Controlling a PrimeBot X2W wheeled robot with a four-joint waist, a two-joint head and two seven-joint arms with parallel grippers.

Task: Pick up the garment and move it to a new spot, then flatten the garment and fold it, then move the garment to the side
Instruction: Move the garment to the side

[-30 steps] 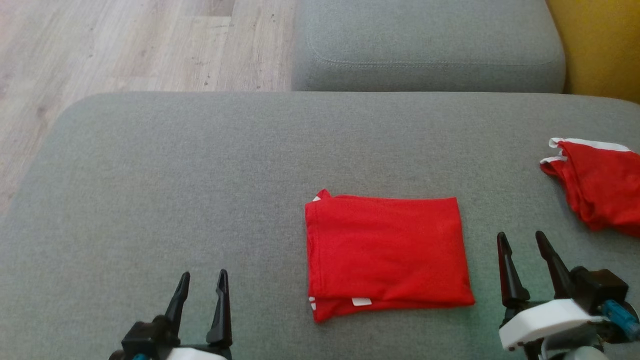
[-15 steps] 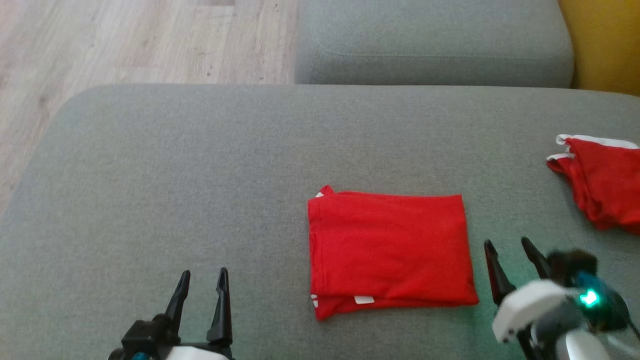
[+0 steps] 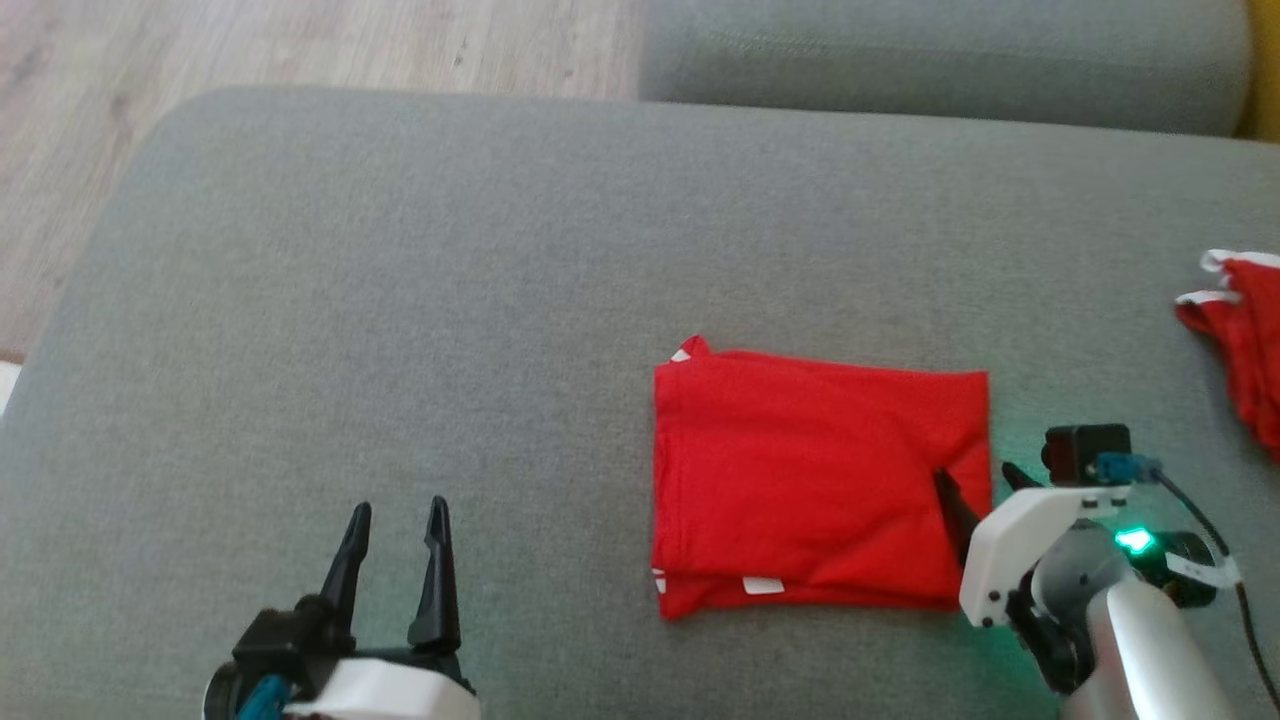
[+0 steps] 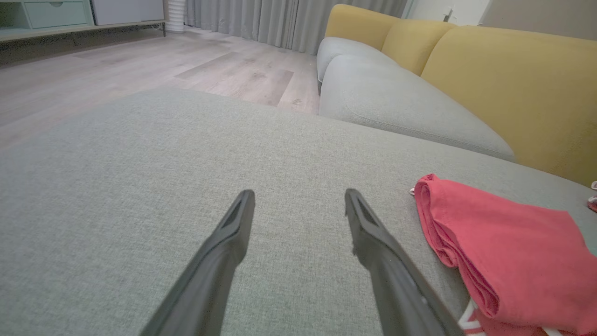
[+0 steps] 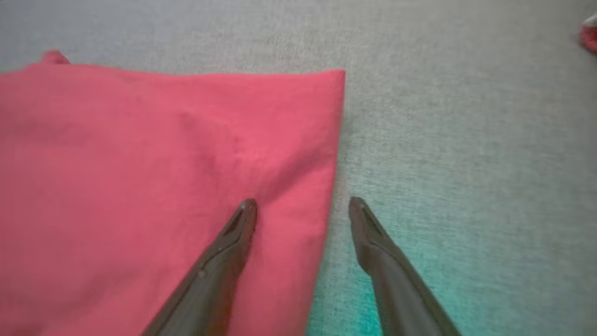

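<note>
A red garment (image 3: 815, 475), folded into a flat rectangle, lies on the grey sofa cushion (image 3: 450, 300); white tags peek out at its near edge. My right gripper (image 3: 975, 478) is open and straddles the garment's right edge (image 5: 333, 154): one finger (image 5: 233, 238) presses on the red cloth, the other finger (image 5: 373, 238) rests on the bare cushion. My left gripper (image 3: 398, 512) is open over bare cushion, well left of the garment (image 4: 503, 252), with nothing between its fingers.
A second red garment with white trim (image 3: 1235, 340) lies bunched at the cushion's right edge. Another grey seat cushion (image 3: 940, 50) and yellow backrests (image 4: 508, 88) stand beyond. Wooden floor (image 3: 300, 50) lies past the cushion's far-left edge.
The right gripper has swung left and forward onto the garment's right edge. The head camera has tilted, shifting the whole scene. The left gripper has stayed put.
</note>
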